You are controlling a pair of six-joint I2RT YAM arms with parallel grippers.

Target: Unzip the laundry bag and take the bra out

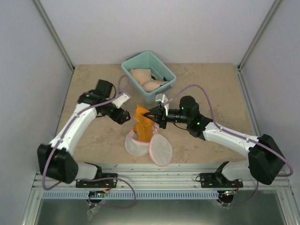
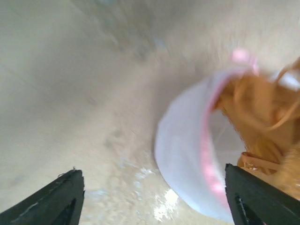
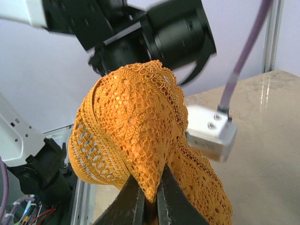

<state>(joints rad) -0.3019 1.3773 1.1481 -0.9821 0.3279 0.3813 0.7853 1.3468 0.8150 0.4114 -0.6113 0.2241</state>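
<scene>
Beige stone-patterned desk, seen from above, enclosed by pale walls, with a metal rail along its near edge.

Left arm and right arm, white with black joints, both reach inward toward the middle of the desk.

Teal bin stands at the far centre of the desk, turned corner-on. It contains pale beige garments.

The laundry bag lies on the desk near the front edge, between the two arms and well apart from the bin. It is unzipped: the white mesh bowl sits on the left and its pink-rimmed lid is folded out to the right, touching it. In the left wrist view the bag shows its pink zipper band, blurred.

The bra, orange lace, hangs upright above the bag. Its upper part is raised clear of the desk and its lower end reaches the bag's mouth. The lace is also visible from the left wrist and fills the right wrist view.

Right end effector: closed, pinching a fold of the bra between its fingertips.

Left end effector: jaws spread wide, gripping nothing, just left of the bra and above the bag's left side.
</scene>
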